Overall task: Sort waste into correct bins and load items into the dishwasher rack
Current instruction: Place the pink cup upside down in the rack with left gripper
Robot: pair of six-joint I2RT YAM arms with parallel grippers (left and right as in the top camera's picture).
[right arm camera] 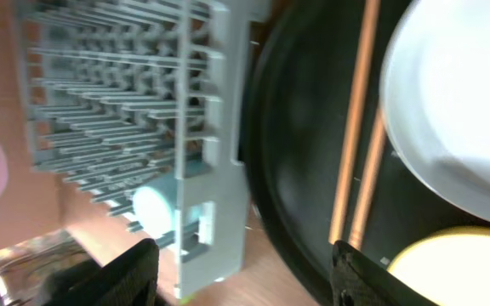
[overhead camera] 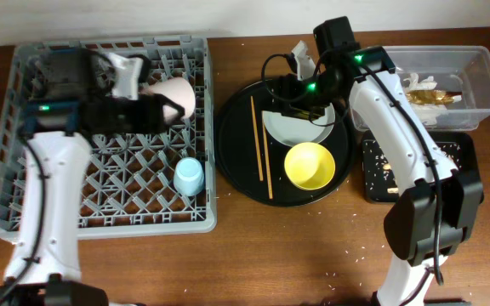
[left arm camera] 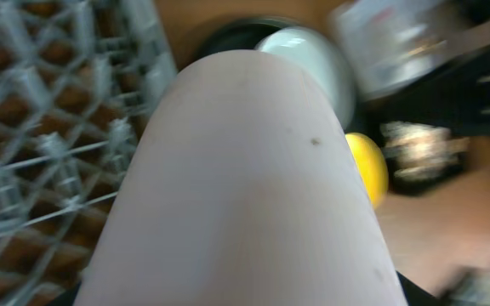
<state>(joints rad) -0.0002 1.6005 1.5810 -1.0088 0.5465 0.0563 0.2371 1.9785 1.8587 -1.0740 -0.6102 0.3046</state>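
Progress: blue cup [overhead camera: 188, 176] sat racked; left tool [overhead camera: 162, 110] gripped pink cup [overhead camera: 177, 96] over rack [overhead camera: 100, 204]; right tool [right arm camera: 245, 259] hung released; plate [overhead camera: 292, 127], bowl [overhead camera: 310, 165], chopsticks [overhead camera: 258, 140] not loaded.

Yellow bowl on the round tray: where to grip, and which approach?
Take the yellow bowl by its rim, coming straight down from above and straddling the wall. It sits upright with its mouth up, so the rim is exposed all round. Choose the side away from the plate, which crowds the opposite edge.
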